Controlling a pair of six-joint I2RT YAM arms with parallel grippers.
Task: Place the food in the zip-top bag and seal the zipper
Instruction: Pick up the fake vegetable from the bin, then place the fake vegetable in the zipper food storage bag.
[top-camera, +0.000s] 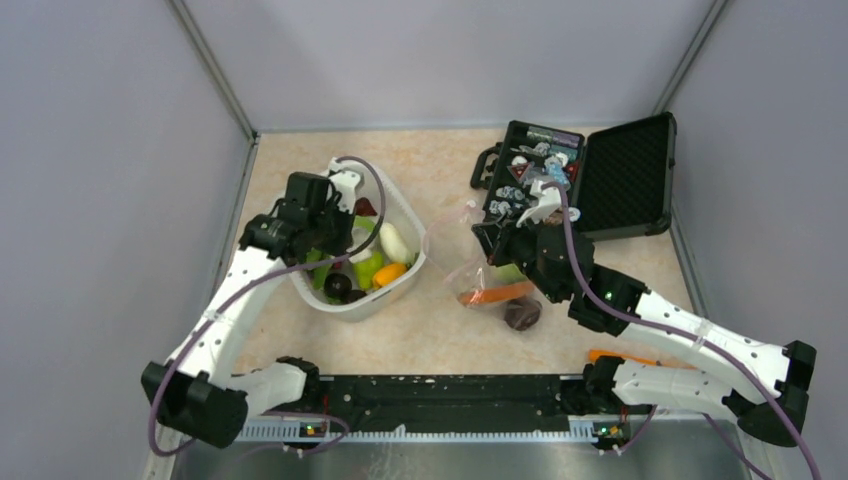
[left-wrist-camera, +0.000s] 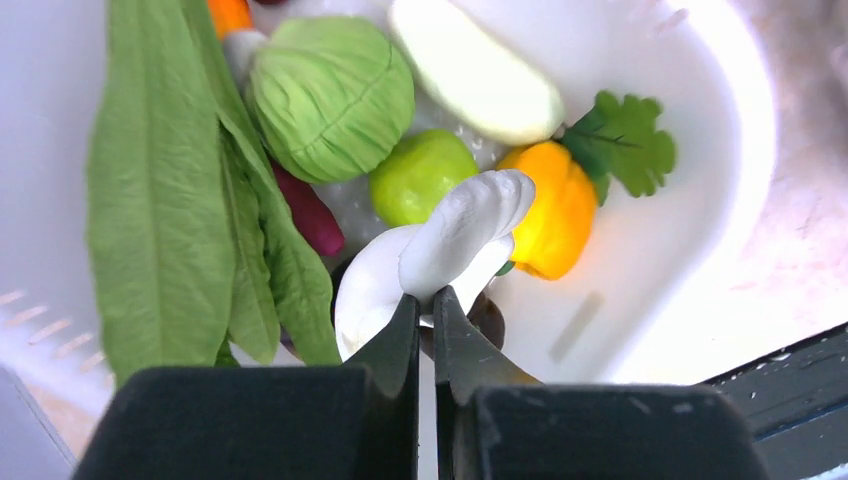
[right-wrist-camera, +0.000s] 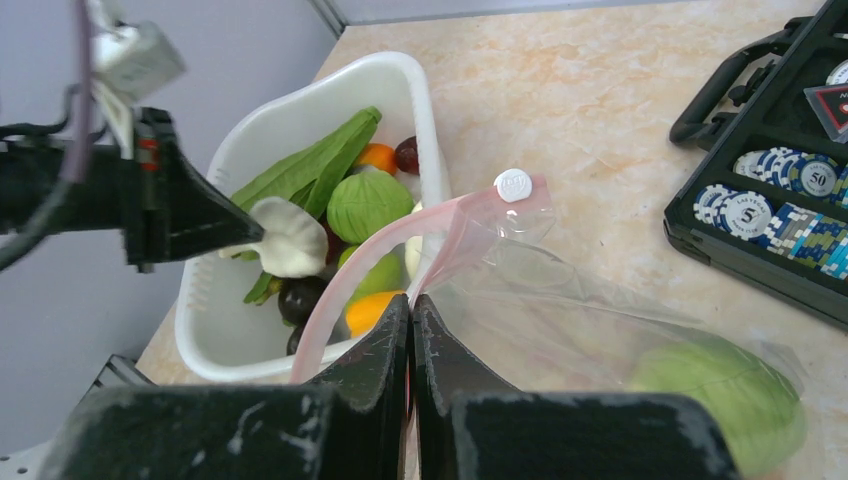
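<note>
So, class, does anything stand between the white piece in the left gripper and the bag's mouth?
Only the wall of the tub facing the bag. Beyond it the right gripper holds the zipper up; nothing else visible between.

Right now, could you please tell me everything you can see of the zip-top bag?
The zip-top bag is clear, crinkly plastic with a pink zipper strip and a white slider along its mouth. It lies on the table beside the white tub; the right hand is shut on the mouth edge, holding it raised. A green cabbage sits inside.
</note>
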